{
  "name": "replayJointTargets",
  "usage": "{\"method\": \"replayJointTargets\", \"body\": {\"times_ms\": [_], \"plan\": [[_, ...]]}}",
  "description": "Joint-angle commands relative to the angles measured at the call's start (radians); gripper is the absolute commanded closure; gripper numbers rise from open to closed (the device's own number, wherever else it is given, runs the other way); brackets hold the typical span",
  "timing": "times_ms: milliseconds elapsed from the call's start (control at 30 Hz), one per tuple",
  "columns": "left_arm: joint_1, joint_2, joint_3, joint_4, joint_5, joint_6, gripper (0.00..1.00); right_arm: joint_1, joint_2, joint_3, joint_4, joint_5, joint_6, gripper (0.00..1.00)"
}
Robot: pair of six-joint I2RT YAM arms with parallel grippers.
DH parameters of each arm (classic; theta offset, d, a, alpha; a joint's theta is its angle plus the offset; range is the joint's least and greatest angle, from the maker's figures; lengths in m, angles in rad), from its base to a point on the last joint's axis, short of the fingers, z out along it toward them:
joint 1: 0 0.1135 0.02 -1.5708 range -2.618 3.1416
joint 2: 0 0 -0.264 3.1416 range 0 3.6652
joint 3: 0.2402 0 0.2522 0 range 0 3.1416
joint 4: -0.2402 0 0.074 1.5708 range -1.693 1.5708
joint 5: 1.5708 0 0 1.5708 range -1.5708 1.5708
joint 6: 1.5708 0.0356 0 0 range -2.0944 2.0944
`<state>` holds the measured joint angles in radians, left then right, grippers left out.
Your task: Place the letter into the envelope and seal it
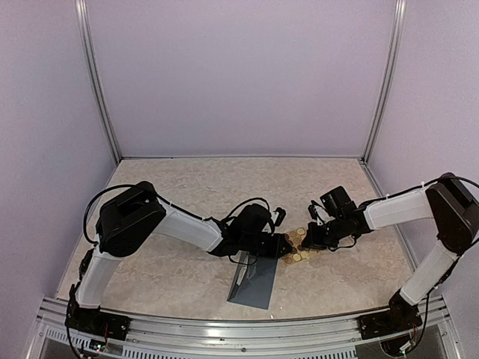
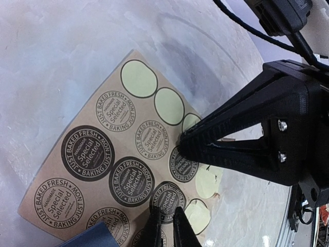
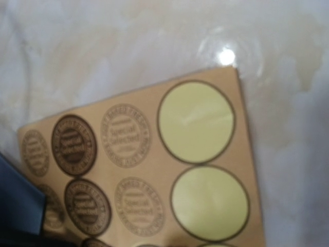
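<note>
While the right pincer (image 2: 183, 144) is pressed together, the envelope (image 1: 258, 288) lies beside the narrowly spread left pincer (image 2: 165, 211).

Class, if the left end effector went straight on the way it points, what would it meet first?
Probably the sticker sheet: the left end effector points at a dark round sticker on it, right by its tips. Depth is unclear; it may already touch.

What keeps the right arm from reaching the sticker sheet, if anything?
Apparently nothing, so yes: the right end effector rests its tips on the sticker sheet, the left end effector close by.
</note>
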<state>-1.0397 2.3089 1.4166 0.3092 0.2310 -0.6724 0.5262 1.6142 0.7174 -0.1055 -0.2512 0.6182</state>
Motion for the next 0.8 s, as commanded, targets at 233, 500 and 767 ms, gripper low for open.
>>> {"method": "replayJointTargets", "body": {"times_ms": [233,500,767], "plan": [[0.010,0.030,-0.004,-0.035,-0.015,0.004,0.92,-0.010,0.035,0.020,-0.006,-0.007,-0.009,1.00],[0.014,0.028,0.003,-0.080,-0.046,-0.018,0.92,-0.008,-0.036,0.009,0.039,-0.109,-0.004,1.00],[0.017,0.033,0.006,-0.103,-0.051,-0.029,0.92,-0.010,-0.058,0.010,0.067,-0.163,0.001,1.00]]}}
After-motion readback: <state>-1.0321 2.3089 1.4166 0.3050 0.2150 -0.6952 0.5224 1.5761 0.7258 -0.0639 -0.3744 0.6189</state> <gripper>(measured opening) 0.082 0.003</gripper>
